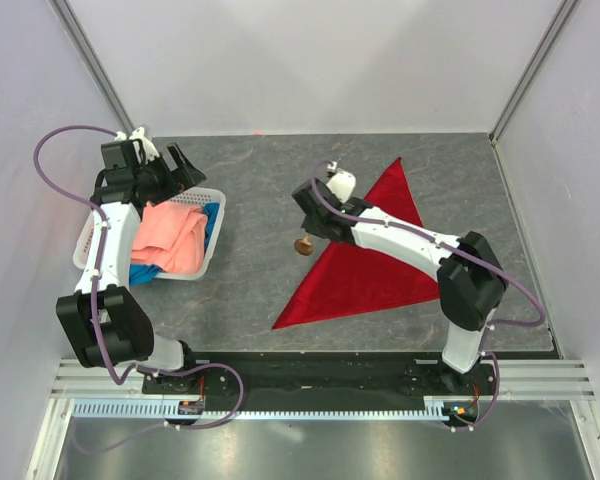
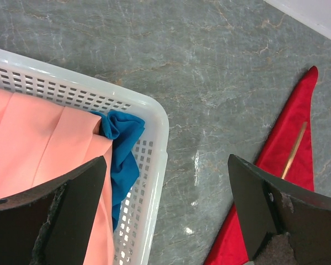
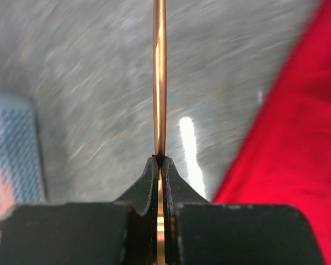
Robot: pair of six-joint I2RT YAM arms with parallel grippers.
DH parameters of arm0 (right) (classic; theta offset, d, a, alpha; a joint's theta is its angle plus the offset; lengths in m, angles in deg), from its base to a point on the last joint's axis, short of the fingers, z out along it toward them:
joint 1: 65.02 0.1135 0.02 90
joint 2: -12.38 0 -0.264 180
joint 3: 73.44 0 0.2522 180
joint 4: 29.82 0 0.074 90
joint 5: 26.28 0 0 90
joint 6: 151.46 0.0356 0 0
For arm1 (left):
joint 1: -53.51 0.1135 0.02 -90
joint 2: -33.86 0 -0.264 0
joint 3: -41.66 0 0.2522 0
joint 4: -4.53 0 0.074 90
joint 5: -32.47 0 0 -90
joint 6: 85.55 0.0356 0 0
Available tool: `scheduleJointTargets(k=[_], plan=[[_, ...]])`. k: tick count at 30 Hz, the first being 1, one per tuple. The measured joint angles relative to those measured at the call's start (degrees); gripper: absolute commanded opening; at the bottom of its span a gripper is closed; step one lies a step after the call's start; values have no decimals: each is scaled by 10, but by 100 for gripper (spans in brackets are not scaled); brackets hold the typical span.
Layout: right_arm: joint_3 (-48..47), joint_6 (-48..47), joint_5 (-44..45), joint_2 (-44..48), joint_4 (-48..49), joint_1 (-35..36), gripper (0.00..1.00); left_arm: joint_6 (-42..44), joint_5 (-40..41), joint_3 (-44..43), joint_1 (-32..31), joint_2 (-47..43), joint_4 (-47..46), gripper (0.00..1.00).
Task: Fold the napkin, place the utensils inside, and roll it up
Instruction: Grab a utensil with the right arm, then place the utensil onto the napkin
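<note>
The deep red napkin [image 1: 365, 265] lies folded into a triangle on the grey table, right of centre. My right gripper [image 1: 313, 222] hovers just off its left edge and is shut on the thin handle of the copper-brown spoon [image 1: 303, 245], whose small bowl hangs below. In the right wrist view the handle [image 3: 160, 83] runs straight up from the closed gripper [image 3: 160, 160], with the napkin [image 3: 298, 138] to the right. My left gripper [image 1: 183, 163] is open and empty over the basket's far corner. The left wrist view shows this gripper [image 2: 166, 165], the napkin [image 2: 298, 132] and the spoon handle [image 2: 294, 150].
A white perforated basket [image 1: 212, 228] at the left holds a salmon-pink cloth [image 1: 170, 235] and a blue cloth [image 2: 124, 149]. Pale walls enclose the table on three sides. The arm bases stand on a black rail along the near edge.
</note>
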Motion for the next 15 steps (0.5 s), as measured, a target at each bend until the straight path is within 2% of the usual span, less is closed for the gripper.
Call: scheduleJointTargets(k=[6, 15], plan=[[72, 47, 39, 28, -23, -57, 0, -7, -11, 7, 0, 0, -7, 98], [88, 58, 51, 24, -37, -92, 0, -14, -29, 8, 1, 0, -14, 98]])
